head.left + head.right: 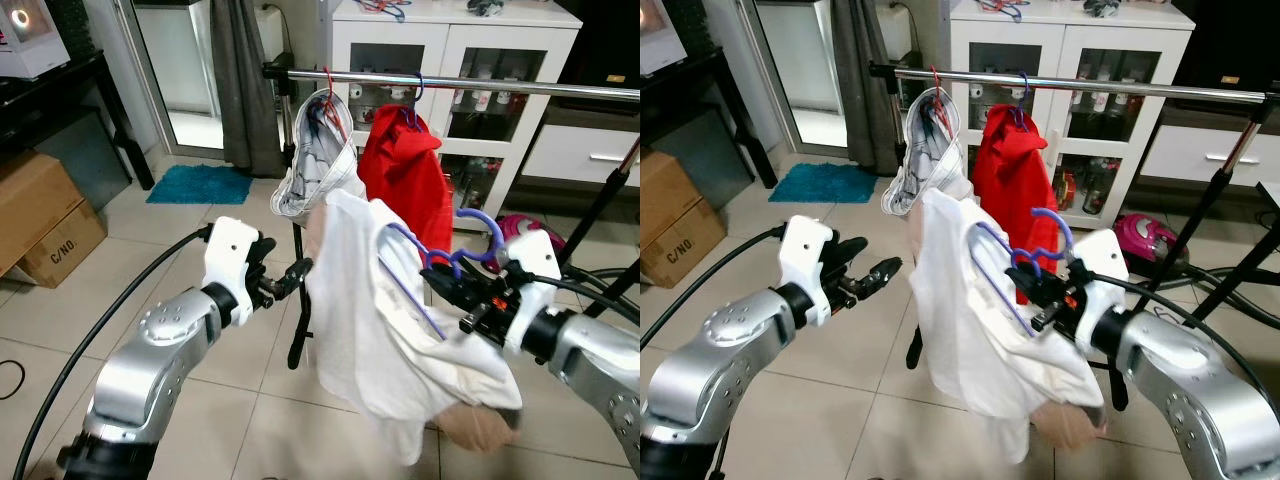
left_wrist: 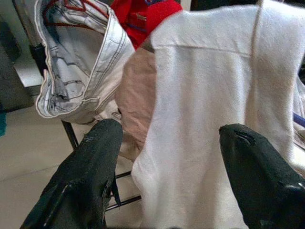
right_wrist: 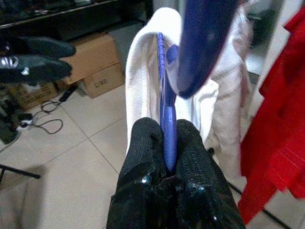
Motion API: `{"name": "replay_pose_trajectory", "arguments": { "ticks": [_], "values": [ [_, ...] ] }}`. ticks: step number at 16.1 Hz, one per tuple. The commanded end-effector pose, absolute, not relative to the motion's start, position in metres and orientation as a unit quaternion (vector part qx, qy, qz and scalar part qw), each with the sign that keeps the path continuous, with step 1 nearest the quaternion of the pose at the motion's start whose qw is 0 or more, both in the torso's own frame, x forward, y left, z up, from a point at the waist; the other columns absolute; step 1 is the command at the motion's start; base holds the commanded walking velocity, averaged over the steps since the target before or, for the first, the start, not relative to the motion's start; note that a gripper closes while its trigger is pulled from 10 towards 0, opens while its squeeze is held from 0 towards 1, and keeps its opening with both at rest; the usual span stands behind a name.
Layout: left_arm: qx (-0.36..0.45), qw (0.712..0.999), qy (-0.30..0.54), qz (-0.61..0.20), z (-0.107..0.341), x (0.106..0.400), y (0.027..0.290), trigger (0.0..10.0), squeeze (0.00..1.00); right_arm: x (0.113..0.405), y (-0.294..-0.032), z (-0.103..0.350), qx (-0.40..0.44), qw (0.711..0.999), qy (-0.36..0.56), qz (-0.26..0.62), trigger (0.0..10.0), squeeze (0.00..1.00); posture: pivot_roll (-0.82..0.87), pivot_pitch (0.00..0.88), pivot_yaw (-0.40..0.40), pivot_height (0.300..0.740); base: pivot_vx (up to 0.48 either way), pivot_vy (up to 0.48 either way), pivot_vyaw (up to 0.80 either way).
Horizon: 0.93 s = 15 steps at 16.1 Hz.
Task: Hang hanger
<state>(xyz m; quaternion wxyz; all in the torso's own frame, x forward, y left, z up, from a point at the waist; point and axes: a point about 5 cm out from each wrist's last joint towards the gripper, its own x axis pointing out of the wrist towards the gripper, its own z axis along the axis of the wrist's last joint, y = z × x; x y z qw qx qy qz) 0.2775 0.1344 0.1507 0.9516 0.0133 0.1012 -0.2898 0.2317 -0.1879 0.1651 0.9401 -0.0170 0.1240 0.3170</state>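
My right gripper [image 3: 164, 143] pinches the hanger [image 1: 1025, 262] at its stiff neck, below the rail [image 1: 480, 85]; the limp shirt [image 1: 370, 330] weighs little. Left gripper [image 2: 167, 162] fingers spread.

rail [image 1: 520, 88] and tiled floor [image 1: 200, 250], with what each carries

on the rail: red hanger [image 1: 328, 88] with pale garment [image 1: 315, 160], blue hanger [image 1: 412, 100] with red garment [image 1: 402, 165], side by side near the rail's left end. on the floor: teal mat [image 1: 200, 184] by the doorway, box [image 1: 45, 215] at left, black cable [image 1: 10, 378] near it, pink appliance [image 1: 520, 226] beside white cabinet [image 1: 450, 90], rack's black legs [image 1: 298, 300].
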Motion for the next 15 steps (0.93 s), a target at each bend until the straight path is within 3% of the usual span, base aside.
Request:
{"name": "replay_pose_trajectory", "arguments": {
  "ticks": [1,7,11,13,15],
  "values": [
    [0.017,0.953,0.089,-0.288,0.156,0.281,0.135,10.0,0.0,0.231,-0.189,0.177,-0.023,0.946,0.093,0.311,10.0,0.0,-0.1,0.0,0.083,0.74,0.0,0.0,0.0],
    [0.027,0.951,0.091,-0.294,0.154,0.277,0.134,10.0,0.0,0.232,-0.167,0.174,-0.002,0.933,0.081,0.35,10.0,0.0,-0.05,0.0,0.055,0.74,0.0,0.0,0.0],
    [0.019,0.947,0.097,-0.306,0.147,0.277,0.126,10.0,0.0,0.219,-0.148,0.172,0.002,0.92,0.084,0.383,10.0,0.0,-0.11,0.0,0.076,0.74,0.0,0.0,0.0],
    [0.018,0.946,0.093,-0.31,0.149,0.282,0.12,10.0,0.0,0.216,-0.15,0.175,-0.004,0.919,0.084,0.386,10.0,0.0,-0.11,0.0,0.073,0.74,0.0,0.0,0.0],
    [0.008,0.948,0.09,-0.306,0.15,0.28,0.118,10.0,0.0,0.228,-0.16,0.176,-0.064,0.927,0.087,0.359,10.0,0.0,-0.09,0.0,0.054,0.74,0.0,0.0,0.0]
  ]
}}
